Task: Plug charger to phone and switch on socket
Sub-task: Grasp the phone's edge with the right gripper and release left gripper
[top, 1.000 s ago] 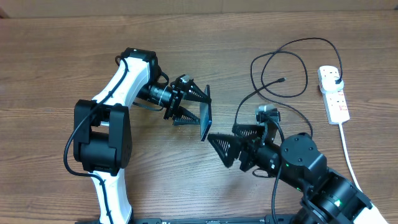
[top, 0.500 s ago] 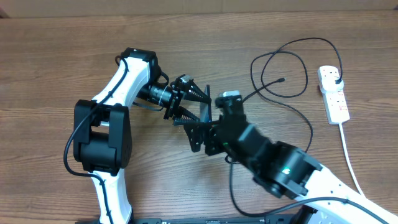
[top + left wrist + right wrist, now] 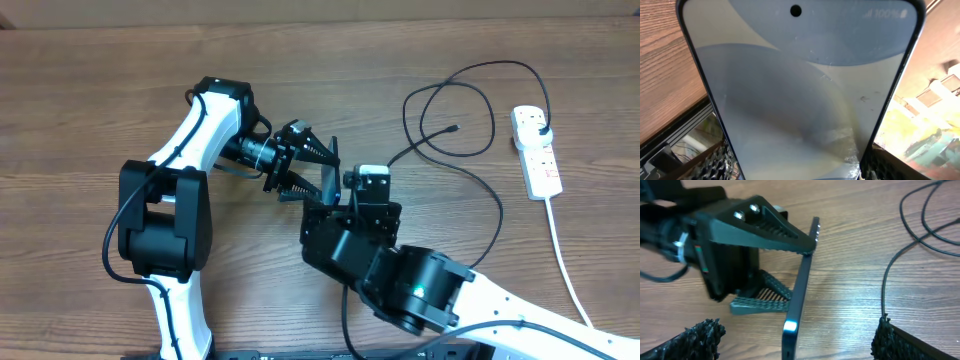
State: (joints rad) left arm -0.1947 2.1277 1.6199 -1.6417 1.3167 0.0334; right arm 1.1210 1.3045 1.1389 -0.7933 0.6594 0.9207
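My left gripper (image 3: 324,172) is shut on the phone (image 3: 331,182) and holds it on edge above the table. In the left wrist view the pale blue screen (image 3: 800,90) fills the frame between the fingers (image 3: 800,167). My right gripper (image 3: 797,341) is open wide. The phone's dark bottom edge (image 3: 799,295) lies between its fingers without touching them. In the overhead view the right wrist (image 3: 345,215) covers the phone's near end. The charger (image 3: 490,130) lies in loops to the right. Its small tip (image 3: 455,128) is free on the table. Its black plug (image 3: 538,124) sits in the socket (image 3: 540,160).
The socket's white cord (image 3: 560,250) runs down the right side to the front edge. The charger cable (image 3: 900,255) passes close to my right finger in the right wrist view. Bare wood table lies to the left and far side.
My right arm has swung left from beside the phone to over its near end, with its open fingers now either side of the phone's edge. The left arm and phone have stayed put.
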